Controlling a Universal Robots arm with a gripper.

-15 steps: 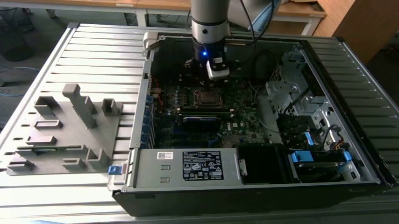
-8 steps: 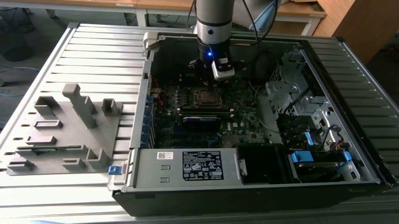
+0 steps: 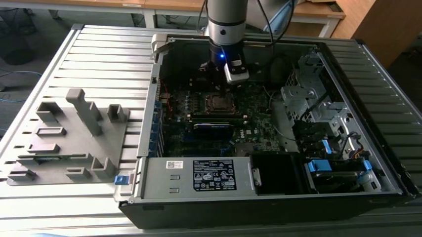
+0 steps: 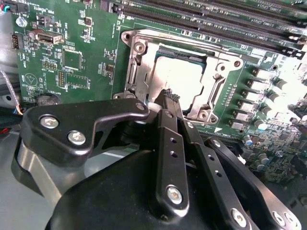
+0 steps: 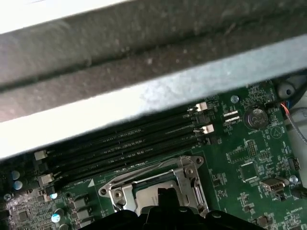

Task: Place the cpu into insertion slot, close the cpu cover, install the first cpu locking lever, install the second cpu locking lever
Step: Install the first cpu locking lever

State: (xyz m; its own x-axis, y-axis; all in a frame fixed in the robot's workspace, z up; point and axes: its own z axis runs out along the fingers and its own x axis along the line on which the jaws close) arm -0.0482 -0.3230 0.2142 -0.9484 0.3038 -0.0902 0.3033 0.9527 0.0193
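One arm reaches down into the open computer case (image 3: 277,123), its gripper (image 4: 169,96) poised just above the far edge of the insertion slot (image 4: 184,79) on the green motherboard (image 4: 72,62). In the second wrist view the two dark fingers (image 4: 165,129) lie pressed together with no gap and nothing between them, so the gripper is closed and empty. The cpu (image 4: 180,76) already sits flat in the slot, its dull grey top showing through the square opening of the cpu cover (image 4: 139,67), which appears to lie down over it, silvery frame level with the socket rim. Placing the chip and closing the cover therefore look done; the step in hand is most likely the first locking lever. A thin metal rod runs along one side of the socket, but whether it is latched I cannot tell. The long black memory slots (image 5: 124,143) run just beside the socket in both wrist views. A lever push calls for the closed fingertips to bear on the slim rod without slipping onto the cover or neighbouring capacitors.
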